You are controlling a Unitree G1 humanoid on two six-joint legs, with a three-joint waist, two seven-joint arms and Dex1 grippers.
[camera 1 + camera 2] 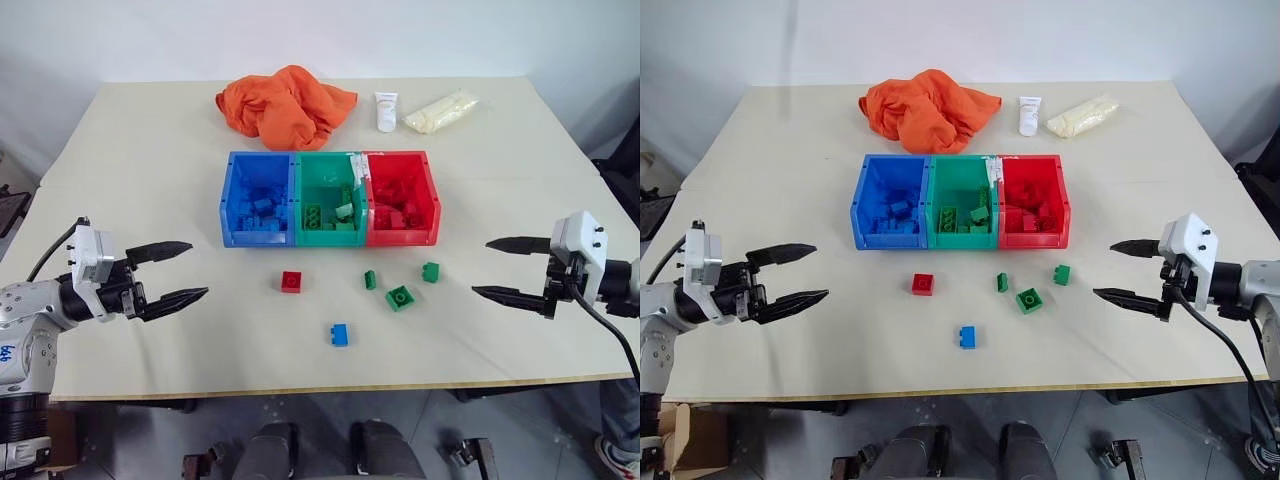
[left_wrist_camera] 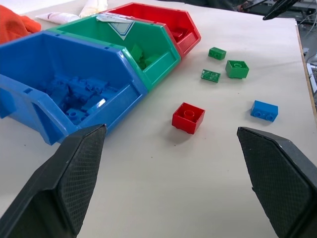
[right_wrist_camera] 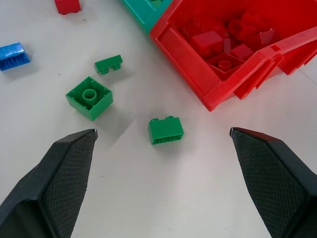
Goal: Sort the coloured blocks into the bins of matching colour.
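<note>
Five loose bricks lie on the worktop [image 1: 150, 130] before three joined bins: red brick [image 1: 291, 281], blue brick [image 1: 340, 334], three green bricks [image 1: 399, 297]. Left gripper [image 1: 183, 270] and right gripper [image 1: 500, 267] hover at the sides, jaws wide, empty. Left wrist view: the blue bin [image 2: 59, 79] is nearest. Right wrist view: the red bin [image 3: 223, 54] holds red bricks, with green bricks just beside it.
</note>
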